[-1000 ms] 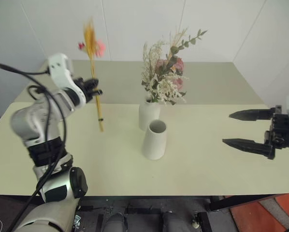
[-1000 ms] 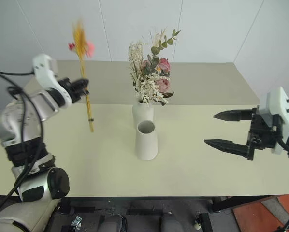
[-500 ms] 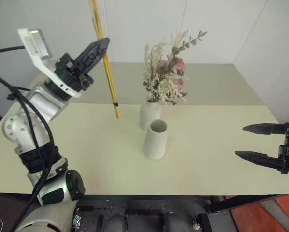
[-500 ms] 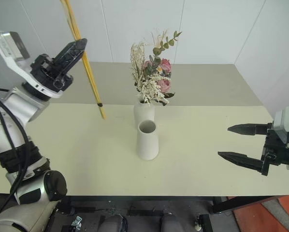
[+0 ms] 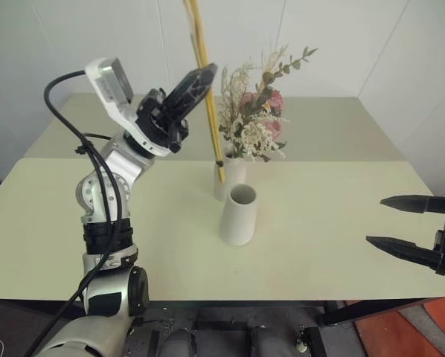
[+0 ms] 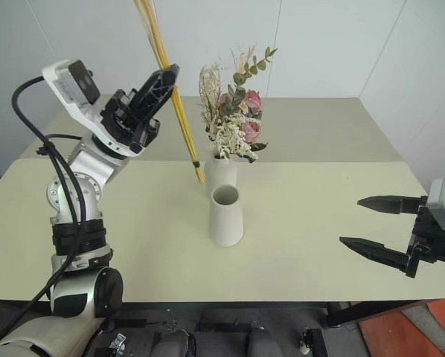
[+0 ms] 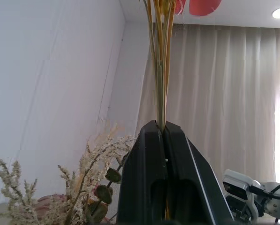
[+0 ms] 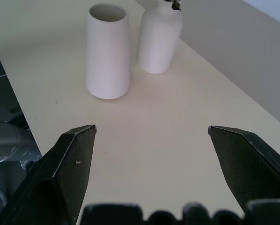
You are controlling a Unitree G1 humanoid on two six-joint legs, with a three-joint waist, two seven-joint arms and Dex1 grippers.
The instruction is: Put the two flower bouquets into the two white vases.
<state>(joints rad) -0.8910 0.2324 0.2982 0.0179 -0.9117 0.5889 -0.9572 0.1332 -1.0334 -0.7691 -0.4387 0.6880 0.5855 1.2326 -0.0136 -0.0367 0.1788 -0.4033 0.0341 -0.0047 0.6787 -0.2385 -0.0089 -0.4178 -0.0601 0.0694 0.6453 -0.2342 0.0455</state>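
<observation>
Left wrist view: left fingers (image 7: pixel 164 136) pinch wheat bouquet (image 7: pixel 159 65) stems; right fingers (image 6: pixel 371 223) wide, empty.

Bushy bouquet (image 5: pixel 256 111) in bottle vase (image 5: pixel 230 175); cone vase (image 5: pixel 238 214) just before it.

On the pale bench (image 6: pixel 319 193) we see two white vases standing just beside each other. The cone vase (image 6: pixel 226 216) is nearer to us and its wide mouth is empty. The bottle vase (image 6: pixel 219 172) behind it carries the bushy bouquet (image 6: pixel 231 111) with pink roses. Our left tool (image 6: pixel 161 82) is raised above the bench and is closed on the yellow stalks of the slim bouquet (image 6: pixel 174 104), whose lower end hangs near the bottle vase. Our right tool (image 6: pixel 371 223) hovers over the right edge, fingers wide apart and holding nothing.
</observation>
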